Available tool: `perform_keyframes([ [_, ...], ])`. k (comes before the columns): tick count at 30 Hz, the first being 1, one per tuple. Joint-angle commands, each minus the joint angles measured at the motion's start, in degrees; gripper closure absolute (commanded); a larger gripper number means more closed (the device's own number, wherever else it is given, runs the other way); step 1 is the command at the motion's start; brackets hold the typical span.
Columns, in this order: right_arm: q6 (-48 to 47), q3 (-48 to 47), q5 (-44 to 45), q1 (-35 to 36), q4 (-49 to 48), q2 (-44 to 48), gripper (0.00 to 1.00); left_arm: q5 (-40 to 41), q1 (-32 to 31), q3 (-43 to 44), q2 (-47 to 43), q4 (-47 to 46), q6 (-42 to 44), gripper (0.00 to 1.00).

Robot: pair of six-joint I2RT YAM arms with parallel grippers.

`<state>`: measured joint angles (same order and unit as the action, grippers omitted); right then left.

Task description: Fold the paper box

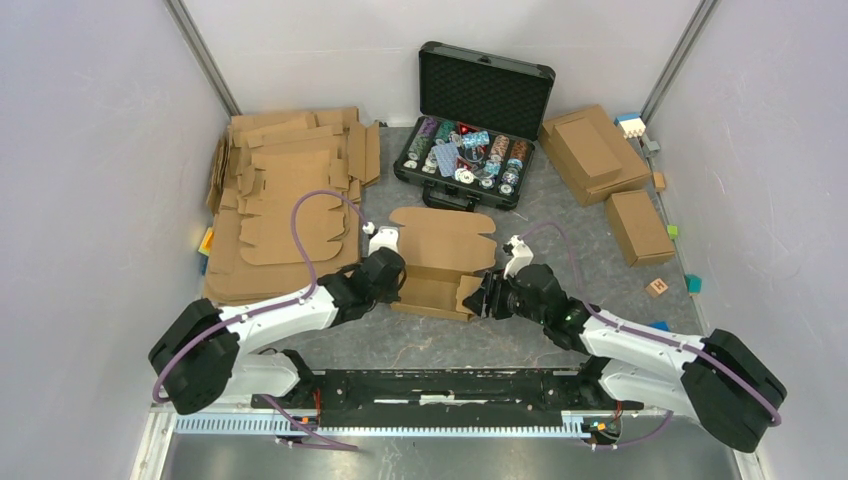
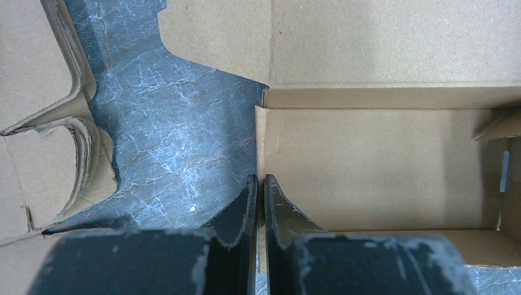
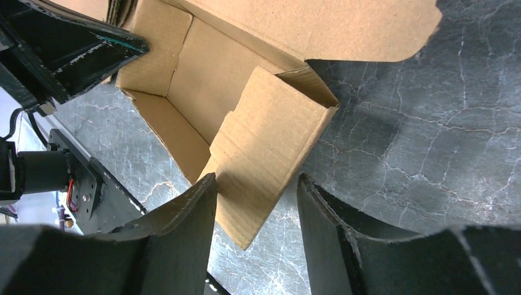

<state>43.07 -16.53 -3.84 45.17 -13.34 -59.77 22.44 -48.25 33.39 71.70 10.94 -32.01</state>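
Crosswise, paper box, lid flap rearward

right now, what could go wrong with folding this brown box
1. The left hand pinches only a thin wall edge of the half-folded brown cardboard paper box; a pull could bend that wall or drag the whole box.
2. The open right hand straddles the loose end flap; closing might crease it off its fold line.

A robot lab cell: white panel walls, metal corner posts, marbled tabletop.
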Motion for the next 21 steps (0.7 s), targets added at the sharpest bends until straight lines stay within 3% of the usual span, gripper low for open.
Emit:
perform_keyframes([
  [1, 0.4, -1.9, -1.4, 0.1, -2.3, -1.9, 0.43, 2.5, -1.4, 1.8, 1.1, 1.7, 0.8, 0.98],
  [13, -0.2, -3.9, -0.9, 0.8, -1.9, -4.5, 0.36, 7.0, -6.9, 4.1, 3.1, 2.9, 1.1, 0.98],
  [21, -2.1, -5.8, 3.5, 0.8, 3.8, -4.7, 0.33, 3.4, -7.2, 3.7, 2.2, 1.5, 1.3, 0.92],
])
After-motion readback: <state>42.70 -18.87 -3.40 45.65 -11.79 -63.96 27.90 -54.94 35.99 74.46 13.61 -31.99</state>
